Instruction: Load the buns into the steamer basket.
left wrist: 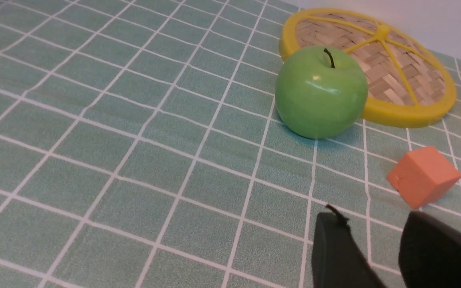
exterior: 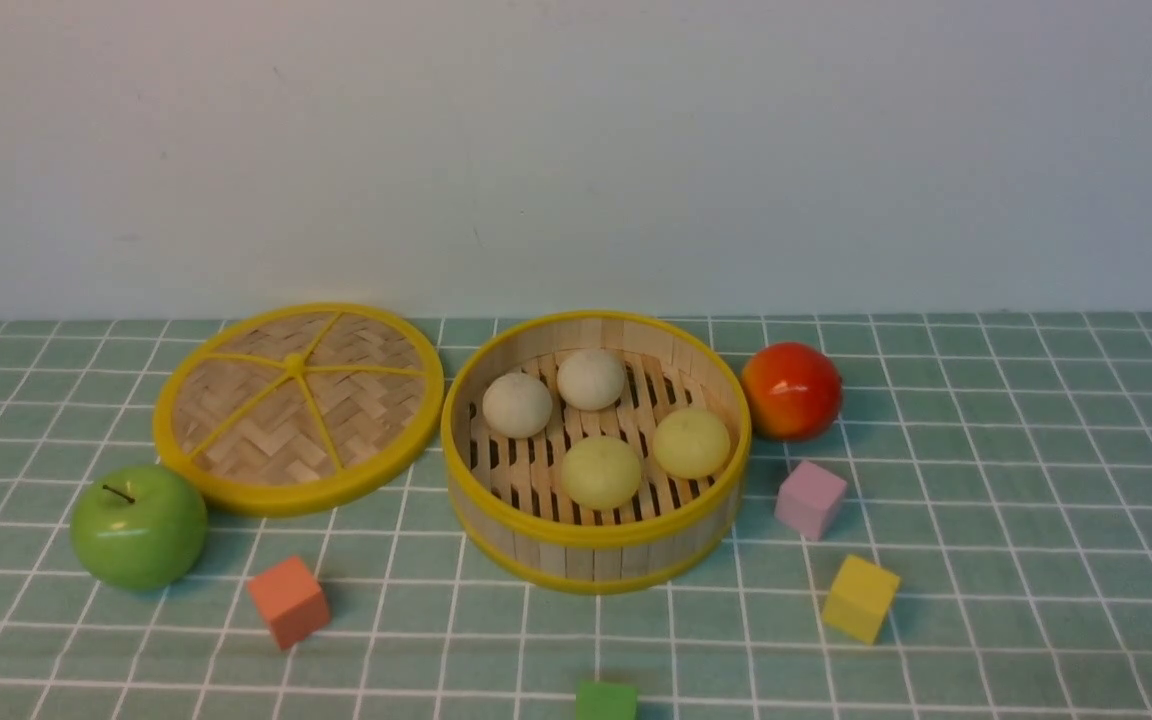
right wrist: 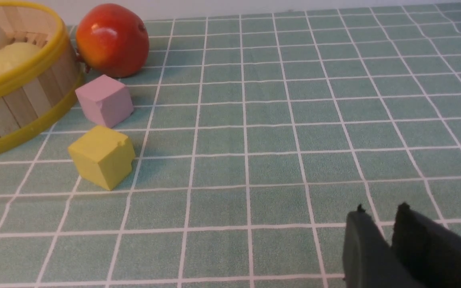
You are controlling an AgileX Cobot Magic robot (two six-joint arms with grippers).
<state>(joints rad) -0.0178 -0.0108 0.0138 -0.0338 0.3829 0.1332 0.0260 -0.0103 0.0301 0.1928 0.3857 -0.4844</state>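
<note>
A green checked tablecloth (exterior: 986, 480) with white grid lines covers the table in front of a plain pale wall. Near the middle stands the steamer basket (exterior: 596, 545), round, with pale bamboo walls and yellow rims. All four buns lie inside it on the slatted floor: two off-white buns (exterior: 517, 404) toward the back, touching each other, and two pale yellow-green buns (exterior: 601, 471) toward the front.

To the basket's left a flat woven lid (exterior: 298, 405) with yellow spokes lies on the cloth. A glossy green apple (exterior: 139, 525) sits just in front of the lid, with an orange cube (exterior: 287, 601) near it. To the basket's right sits a red-orange fruit (exterior: 792, 390), then a pink cube (exterior: 810, 498) and a yellow cube (exterior: 860, 597). A green cube (exterior: 606, 701) shows at the front edge.

No writing or labels can be read anywhere.

The left gripper (left wrist: 368, 236) hangs above bare cloth, jaws apart, holding nothing. The right gripper (right wrist: 380, 226) shows a narrow gap between its jaws, nothing between them.
</note>
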